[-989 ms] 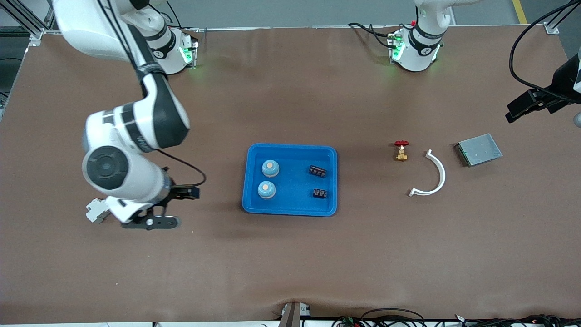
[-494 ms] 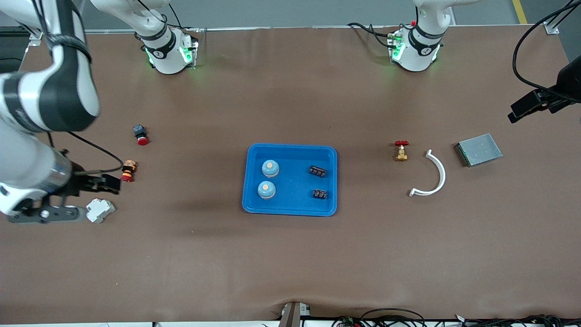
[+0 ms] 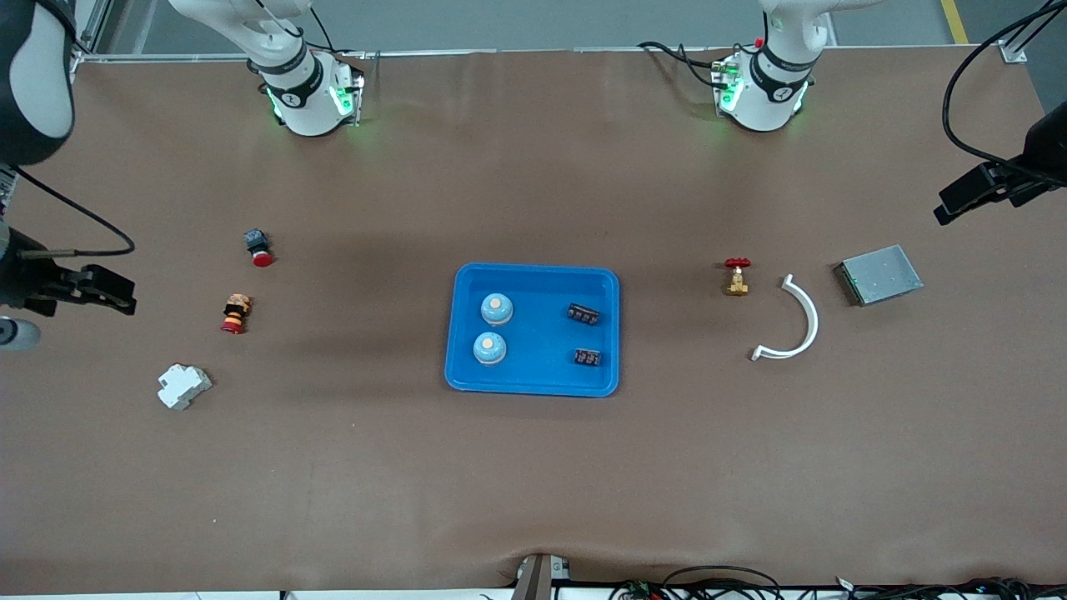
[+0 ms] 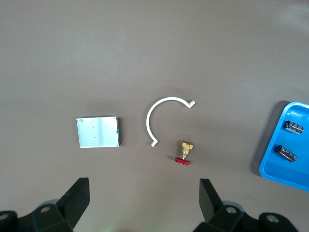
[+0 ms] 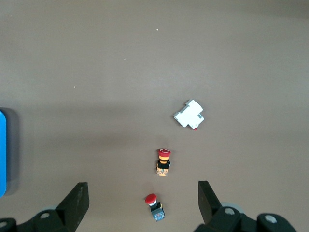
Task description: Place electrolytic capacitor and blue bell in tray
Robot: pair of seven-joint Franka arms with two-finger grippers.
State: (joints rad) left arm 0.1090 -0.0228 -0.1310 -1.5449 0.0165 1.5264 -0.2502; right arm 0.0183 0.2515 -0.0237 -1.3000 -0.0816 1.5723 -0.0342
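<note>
Holding both arms high at the table's two ends, I look down on it. My right gripper point(image 5: 140, 203) hangs over the right arm's end of the table, fingers point(image 5: 76, 200) spread wide with nothing between them. My left gripper point(image 4: 144, 200) hangs over the left arm's end, its fingers point(image 4: 77, 198) equally wide and empty.

The tray point(image 3: 533, 275) lies mid-table. Inside it, two blue bells point(image 3: 497, 308) sit one nearer the front camera than the other, on the side toward the right arm. Two black capacitors point(image 3: 583, 314) lie in the same way on the side toward the left arm. All four rest on the tray floor, apart from one another.

Below my right gripper I see a white block point(image 5: 189, 114), a red-capped button point(image 5: 163, 161) with an orange base, and a second red button point(image 5: 153, 206) on a dark base, all loose on the table and apart. The white block is nearest the front camera of the three.

Below my left gripper lie a grey box point(image 4: 98, 131), a white curved strip point(image 4: 161, 116) and a brass valve point(image 4: 184, 152) with a red handle. The valve is nearest the tray, the box nearest the table's end, the strip between them.
</note>
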